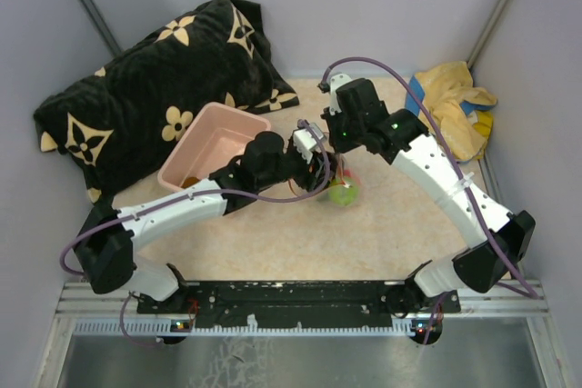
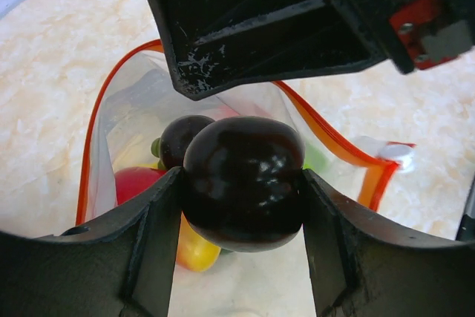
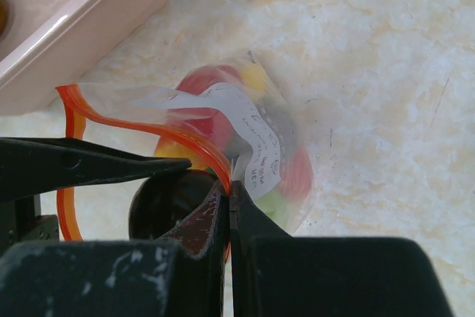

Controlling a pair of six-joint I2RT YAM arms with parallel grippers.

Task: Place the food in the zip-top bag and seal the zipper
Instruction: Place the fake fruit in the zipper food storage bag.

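My left gripper [image 2: 241,177] is shut on a dark brown glossy piece of food [image 2: 243,183] and holds it just over the open mouth of the zip-top bag [image 2: 126,105]. Inside the bag lie a red piece [image 2: 133,183], a yellow one [image 2: 194,252] and another dark one [image 2: 177,139]. The orange-red zipper [image 2: 90,139] curves open around them. My right gripper [image 3: 228,183] is shut on the bag's rim at the zipper [image 3: 148,125] and holds that side up. From above, both grippers meet over the bag [image 1: 344,191] at the table's middle.
A pink tub [image 1: 195,147] stands left of the bag, with something brown in its near corner. A black cushion with cream flowers [image 1: 136,88] lies behind it. A yellow cloth [image 1: 455,102] sits at the back right. Grey walls close in the table.
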